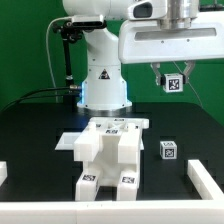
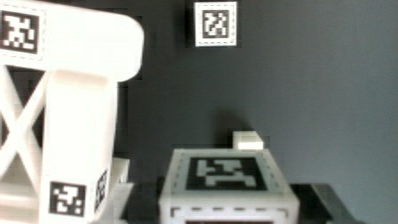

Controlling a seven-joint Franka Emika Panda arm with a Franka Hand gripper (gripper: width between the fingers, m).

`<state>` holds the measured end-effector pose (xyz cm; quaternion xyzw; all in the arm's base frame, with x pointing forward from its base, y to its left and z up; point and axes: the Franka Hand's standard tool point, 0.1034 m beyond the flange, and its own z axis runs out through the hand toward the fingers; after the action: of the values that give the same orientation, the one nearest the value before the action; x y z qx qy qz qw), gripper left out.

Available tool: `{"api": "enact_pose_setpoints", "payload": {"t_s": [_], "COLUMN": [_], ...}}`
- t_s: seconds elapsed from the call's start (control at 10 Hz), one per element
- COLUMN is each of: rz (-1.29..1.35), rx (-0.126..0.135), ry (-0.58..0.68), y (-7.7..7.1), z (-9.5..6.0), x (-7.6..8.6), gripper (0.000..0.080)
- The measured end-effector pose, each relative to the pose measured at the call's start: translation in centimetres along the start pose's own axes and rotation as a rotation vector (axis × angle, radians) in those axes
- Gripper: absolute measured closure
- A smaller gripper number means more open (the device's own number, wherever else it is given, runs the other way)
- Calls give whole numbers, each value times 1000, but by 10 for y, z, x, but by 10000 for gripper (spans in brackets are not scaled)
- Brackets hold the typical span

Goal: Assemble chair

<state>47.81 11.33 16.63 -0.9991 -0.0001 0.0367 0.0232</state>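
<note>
The partly built chair [image 1: 110, 150], chunky white pieces with square tags, stands on the black table in the middle; in the wrist view it is the tall white frame [image 2: 71, 100]. My gripper [image 1: 172, 76] hangs high above the table on the exterior view's right, shut on a small white tagged block [image 1: 173, 84]. In the wrist view the block [image 2: 222, 175] sits between my dark fingers [image 2: 324, 196], with the gripper [image 2: 222, 205] closed around it. A loose white tagged block [image 1: 168, 150] stands on the table beside the chair; it also shows in the wrist view [image 2: 215, 25].
The robot base [image 1: 103, 85] stands behind the chair. White raised edges lie at the exterior view's left [image 1: 3, 173] and right [image 1: 206, 180]. A small white bit [image 2: 249, 138] shows just beyond the held block.
</note>
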Motion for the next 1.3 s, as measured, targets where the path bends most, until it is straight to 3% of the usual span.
{"api": "enact_pose_setpoints", "payload": {"t_s": [0.2,0.3,0.4,0.6,0.7,1.0,1.1,1.3], "rz": [0,-31,-80,-193,-217,-210,-233,-272], "rx": [-2,-7,-7,-14,-18,-17,-27,-63], "ry": [-4,-5,-7,26,43,38,30,12], "y": [2,13,27,65,70,68,72,90], "z": [2,10,6,-9,-8,-6,-4,4], "x": [0,5,14,51,58,56,57,75], "gripper": [517,517,517,517,517,517,517,517]}}
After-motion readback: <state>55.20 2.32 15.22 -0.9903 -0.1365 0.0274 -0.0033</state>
